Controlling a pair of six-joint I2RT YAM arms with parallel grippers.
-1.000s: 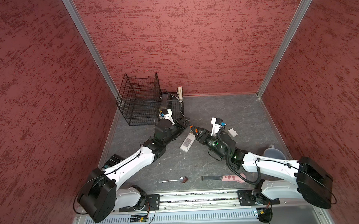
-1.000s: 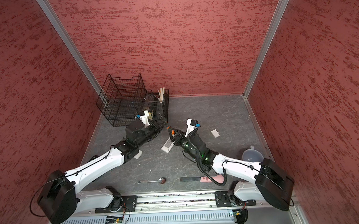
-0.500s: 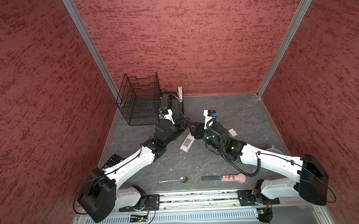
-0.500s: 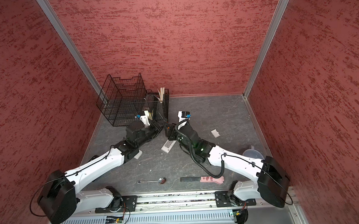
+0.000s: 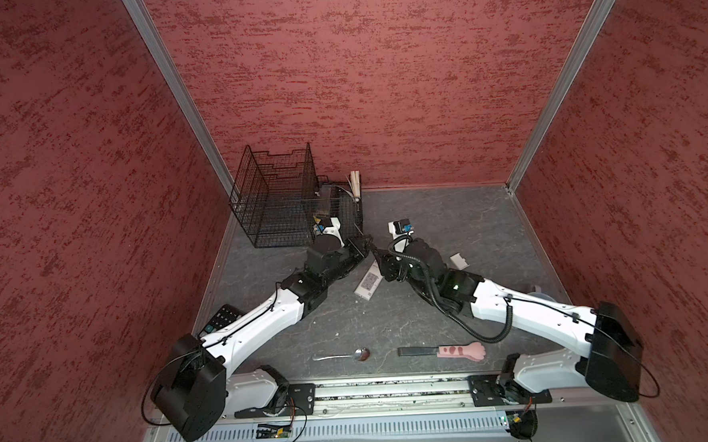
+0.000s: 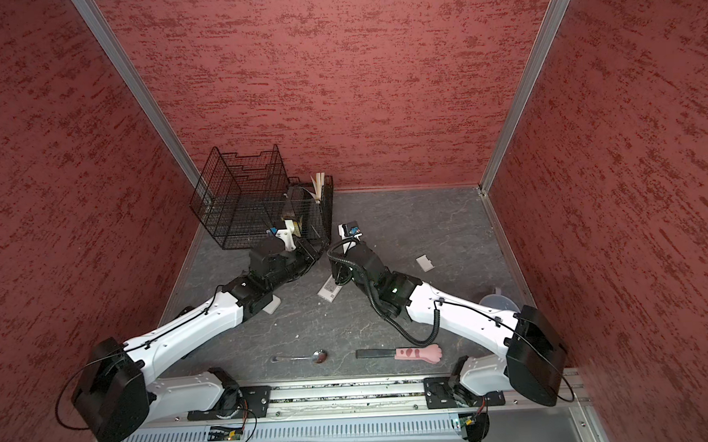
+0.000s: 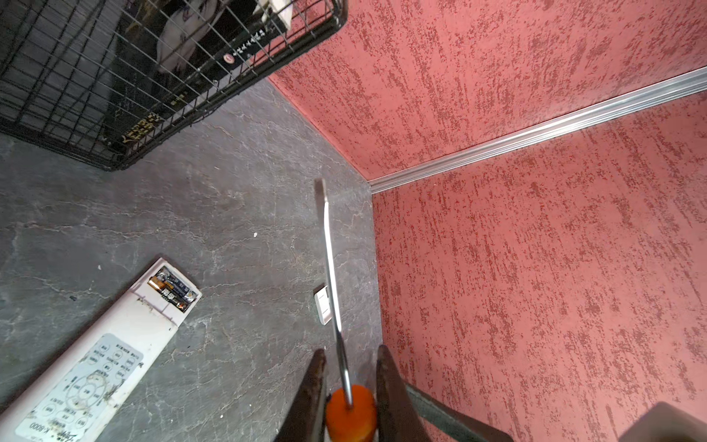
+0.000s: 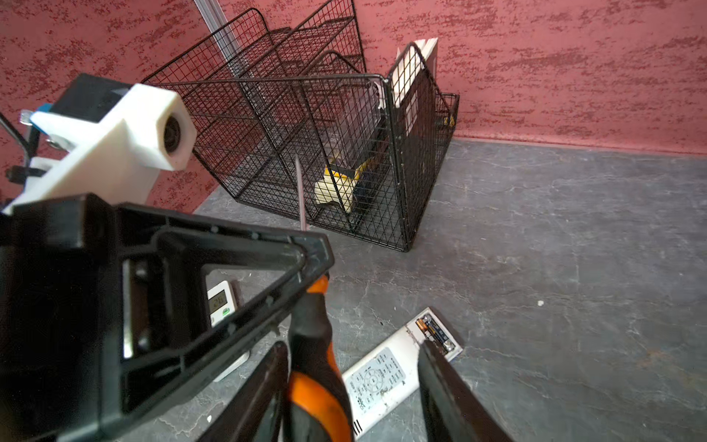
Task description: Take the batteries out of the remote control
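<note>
Left jaws clamp the screwdriver [image 7: 350, 411]; right jaws stand apart around its handle, batteries [image 8: 436, 333] in the remote [image 8: 378, 379] below them.

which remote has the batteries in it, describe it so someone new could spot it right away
Start at the black wire basket in the back left corner. Just in front of it on the grey table lies a long white remote. Unlike the black remote and the small white one with a display, its end compartment is open, showing the batteries.
</note>
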